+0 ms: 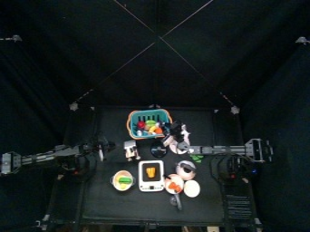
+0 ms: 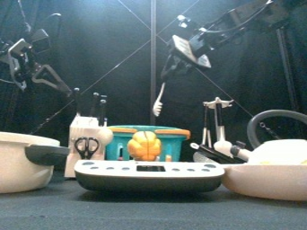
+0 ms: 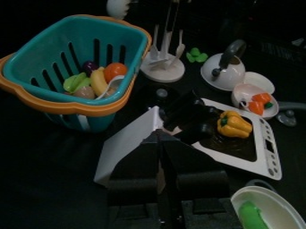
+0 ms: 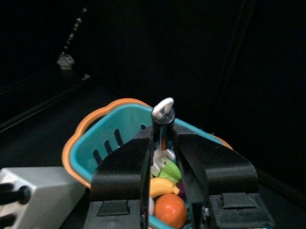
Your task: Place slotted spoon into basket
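Note:
My right gripper (image 4: 165, 150) is shut on the slotted spoon (image 4: 164, 121), a thin white utensil. In the right wrist view it sits above the teal basket (image 4: 114, 134) with the orange rim. In the front view the spoon (image 2: 159, 97) hangs down from the right gripper (image 2: 182, 50), clear above the basket (image 2: 178, 135). In the top view the right gripper (image 1: 179, 138) is just right of the basket (image 1: 150, 113). The basket (image 3: 48, 45) holds fruit and vegetables. My left gripper (image 3: 180, 121) rests shut, left of the basket and near a white knife block (image 3: 125, 152).
A white scale (image 2: 146, 172) carrying a yellow pepper (image 2: 144, 144) stands at the front middle. White bowls stand at the front left (image 2: 24, 163) and front right (image 2: 270, 172). A utensil rack (image 2: 216, 117) stands right of the basket.

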